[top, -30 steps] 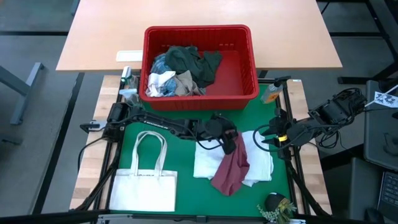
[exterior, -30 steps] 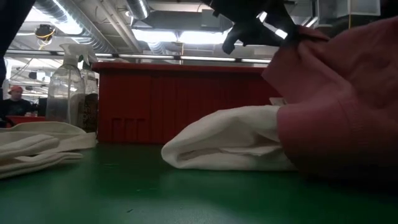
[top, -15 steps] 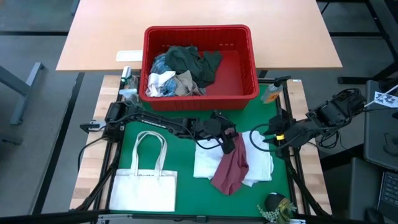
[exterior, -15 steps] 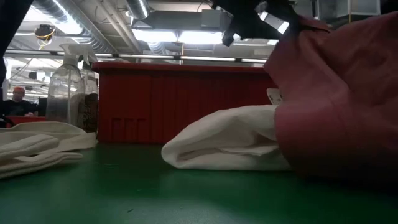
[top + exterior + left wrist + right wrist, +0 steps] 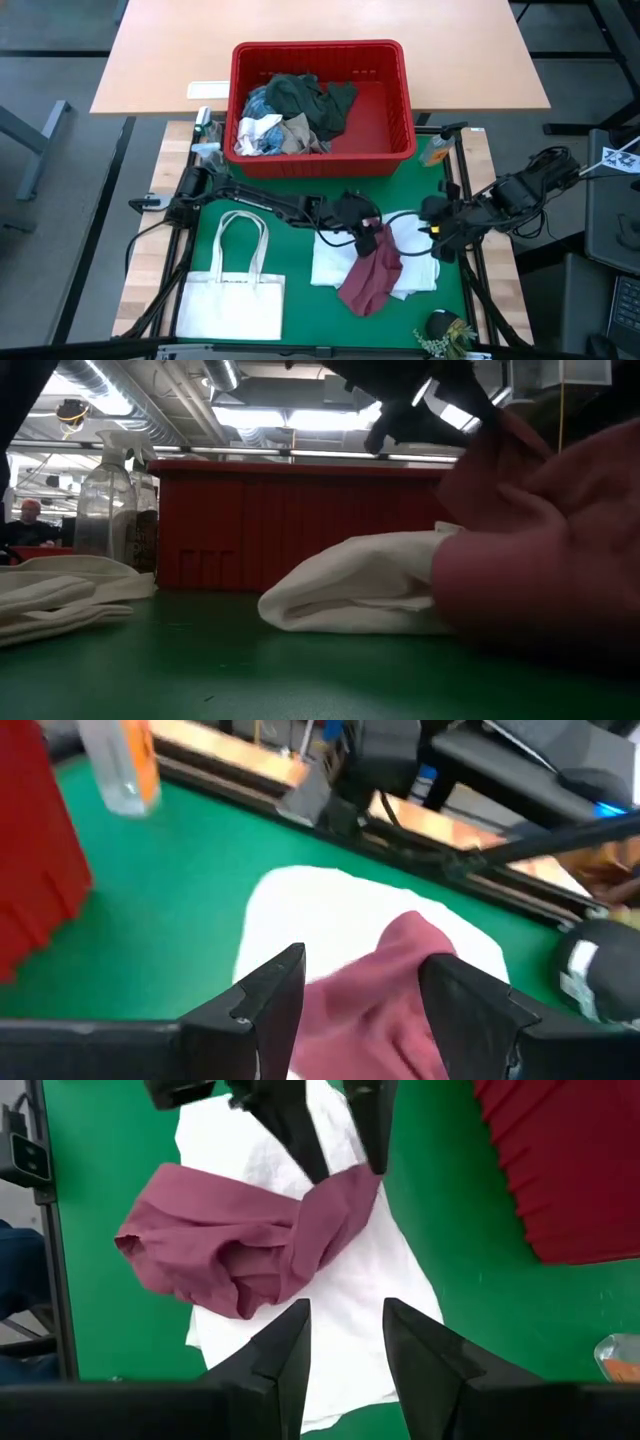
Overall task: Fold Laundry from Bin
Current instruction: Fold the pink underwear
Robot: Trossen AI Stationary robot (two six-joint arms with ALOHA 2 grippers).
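Both end effectors stood part open, the left one holding up the maroon cloth (image 5: 371, 280): left end effector (image 5: 366, 232) should regrip one corner, right end effector (image 5: 437, 240) the other.

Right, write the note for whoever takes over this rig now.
Left tool: part open, holding up the top end of the maroon cloth.
Right tool: open, empty, over the right edge of the white cloth.
Maroon cloth lies crumpled across the white cloth on the green mat.
Red bin behind the mat holds more laundry: dark green, white, blue-striped, beige.
Done: two pieces out of the bin.
Left: fold the maroon cloth, then the rest.
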